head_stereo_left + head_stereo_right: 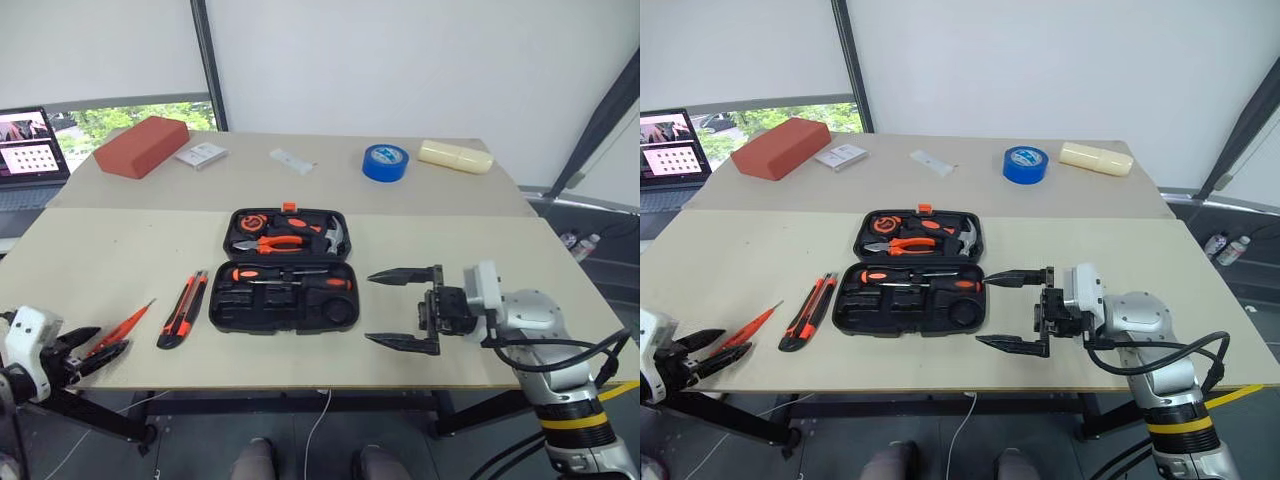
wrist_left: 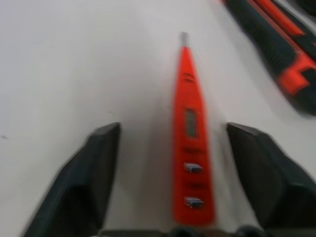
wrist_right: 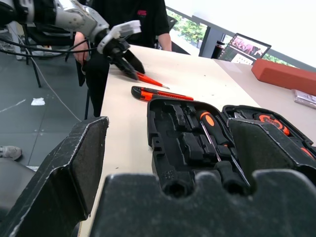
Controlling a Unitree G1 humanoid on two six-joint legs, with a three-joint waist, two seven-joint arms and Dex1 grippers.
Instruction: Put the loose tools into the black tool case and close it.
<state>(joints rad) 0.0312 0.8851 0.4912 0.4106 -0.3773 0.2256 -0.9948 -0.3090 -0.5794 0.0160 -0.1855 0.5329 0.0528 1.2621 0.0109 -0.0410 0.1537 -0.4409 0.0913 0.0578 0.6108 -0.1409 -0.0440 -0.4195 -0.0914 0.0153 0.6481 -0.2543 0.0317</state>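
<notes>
The left gripper [image 2: 168, 163] sits wide around the thin, smooth orange tester pen [image 2: 190, 133] on the flat desk [image 1: 100, 260]; the right gripper [image 1: 402, 310] is wide.

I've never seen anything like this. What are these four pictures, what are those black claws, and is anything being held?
This is a two-armed robot at a table. The two wide pictures come from cameras in its head, looking down over its arms. The two close-ups come from cameras on its wrists, looking out between each claw's two black fingers.

The right claw hangs wide open beside the open black tool case, holding nothing. The left claw, at the table's near left edge, has its fingers on either side of a thin orange-red tester pen but not closed on it. A utility knife lies between the pen and the case. Screwdrivers already sit inside the case. At the far side lie a red block, blue tape and small packets.
</notes>
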